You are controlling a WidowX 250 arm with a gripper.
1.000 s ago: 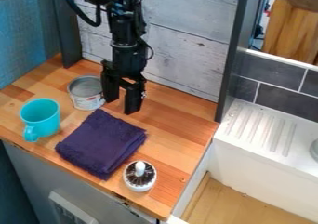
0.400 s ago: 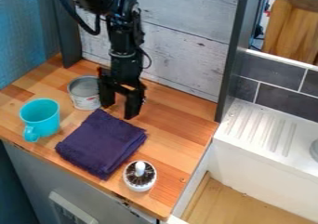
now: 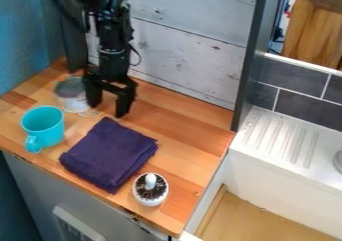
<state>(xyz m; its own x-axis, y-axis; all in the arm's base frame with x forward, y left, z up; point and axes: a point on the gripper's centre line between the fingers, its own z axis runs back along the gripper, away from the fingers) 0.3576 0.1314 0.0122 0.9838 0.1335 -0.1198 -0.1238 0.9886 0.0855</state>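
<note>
My gripper (image 3: 108, 106) hangs low over the back left of the wooden counter, open, with nothing seen between its fingers. Right against or very close to its left finger is a grey and white can (image 3: 70, 96), blurred; contact cannot be told. A folded dark purple cloth (image 3: 109, 154) lies just in front of the gripper. To the left of the cloth stands a turquoise mug (image 3: 44, 127), its handle toward the front. A small white pot with a dark, bristly top and a white knob (image 3: 150, 189) stands near the front edge.
The wooden counter (image 3: 180, 135) is bounded by a whitewashed plank wall (image 3: 194, 50) behind and a dark post (image 3: 248, 70) at the right. Beyond its right edge is a white sink unit with a ridged drainboard (image 3: 280, 137). A blue wall (image 3: 23, 40) stands at the left.
My gripper has moved left and first a little toward the front. The can has shifted left and slightly back. The cloth, mug and small pot have stayed put.
</note>
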